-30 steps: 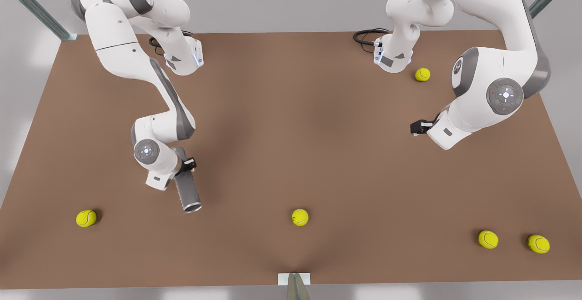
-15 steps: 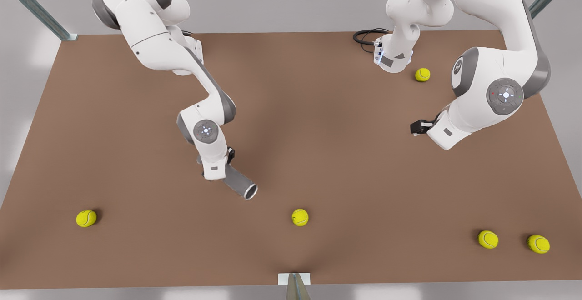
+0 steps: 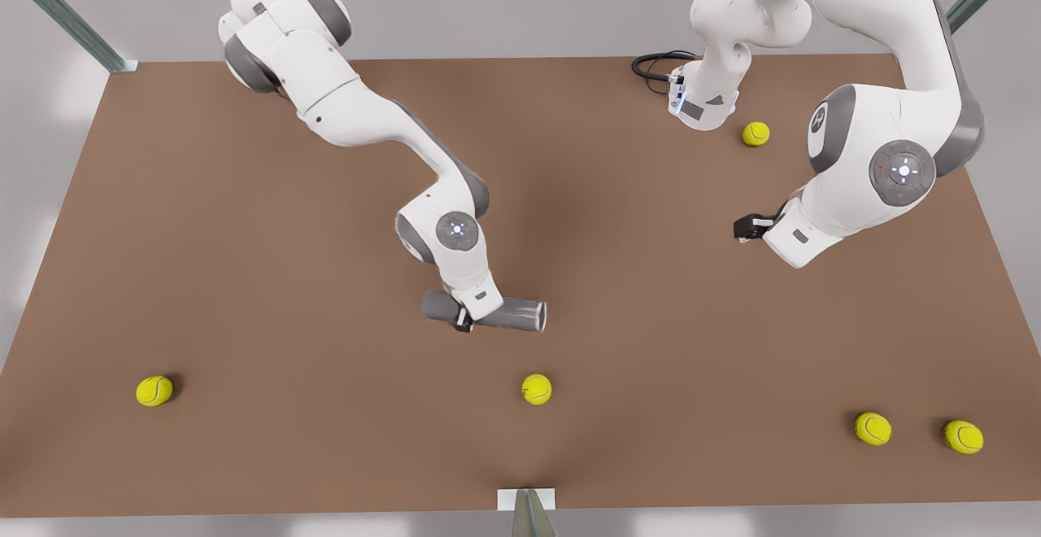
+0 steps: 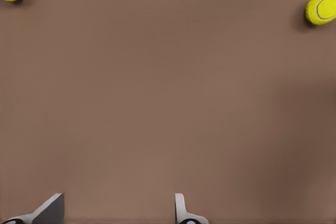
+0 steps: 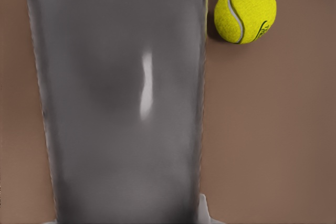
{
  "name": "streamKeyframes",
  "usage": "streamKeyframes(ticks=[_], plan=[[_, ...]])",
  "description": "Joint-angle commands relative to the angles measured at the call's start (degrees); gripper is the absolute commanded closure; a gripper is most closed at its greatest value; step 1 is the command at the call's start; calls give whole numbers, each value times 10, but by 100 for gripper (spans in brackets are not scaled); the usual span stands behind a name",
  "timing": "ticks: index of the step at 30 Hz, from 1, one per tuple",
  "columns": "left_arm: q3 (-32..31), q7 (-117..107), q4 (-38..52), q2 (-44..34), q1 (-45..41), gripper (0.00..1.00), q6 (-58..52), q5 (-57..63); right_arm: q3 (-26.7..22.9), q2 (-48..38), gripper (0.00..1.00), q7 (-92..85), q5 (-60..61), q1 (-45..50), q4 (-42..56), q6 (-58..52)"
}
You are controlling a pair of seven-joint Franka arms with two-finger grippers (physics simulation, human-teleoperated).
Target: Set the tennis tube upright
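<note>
The tennis tube [image 3: 520, 315] is a dark-grey cylinder held level above the table's middle, its lighter open rim toward the front view's right. My right gripper [image 3: 465, 319] is shut on it near mid-length. In the right wrist view the tennis tube [image 5: 121, 103] looms close, with a yellow-green ball [image 5: 245, 11] on the table beside it. My left gripper [image 4: 115, 214] hangs open over bare table at the front view's right and waits there, with nothing between its fingers [image 4: 50, 211].
Several tennis balls lie on the brown table [image 3: 244, 456]: one near the front left [image 3: 154, 390], one at front centre [image 3: 536, 389], two at front right [image 3: 873, 429], one by the far arm base [image 3: 755, 133]. A bracket [image 3: 527, 504] sits at the front edge.
My right arm has carried the tube from the front view's left to the middle and turned it from pointing at the front edge to lying crosswise. The left arm has stayed still.
</note>
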Motion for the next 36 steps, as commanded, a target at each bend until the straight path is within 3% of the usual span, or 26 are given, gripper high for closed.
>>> streamKeyframes(ticks=[1,7,13,14,16,17,22,25,27,28,29,31,33,36], plan=[[0,0,0,0,0,0,0,0,0,5,35,-4,4,3,7,-5],[0,0,-1,6,0,0,0,0,-4,58,31,-25,4,51,73,-24],[0,0,0,12,0,0,2,0,-4,161,25,-38,8,92,243,-109],[0,0,0,11,0,0,2,0,-5,173,22,-38,10,99,259,-109],[0,0,0,12,0,0,2,0,-5,183,3,-38,10,107,270,-108],[0,0,0,12,0,0,3,0,-5,187,0,-38,11,107,274,-107],[0,0,0,16,0,0,4,0,-4,182,0,-36,51,102,275,-122],[4,-12,1,36,4,0,5,-68,-2,60,0,-9,102,45,263,-267],[6,-11,2,101,64,0,4,-285,-19,-69,0,174,101,-4,244,-378],[6,-5,2,127,84,0,5,-356,-53,-123,0,241,98,-18,194,-391],[6,-1,2,165,97,0,12,-433,-62,-193,0,292,98,-107,105,-379],[5,80,3,254,113,0,21,-596,-26,-302,0,331,112,-263,-77,-276],[1,246,2,334,117,0,32,-684,-13,-309,0,400,114,-279,-80,-308],[-23,326,-1,366,113,0,90,-713,-16,-306,0,392,113,-277,-21,-392]])
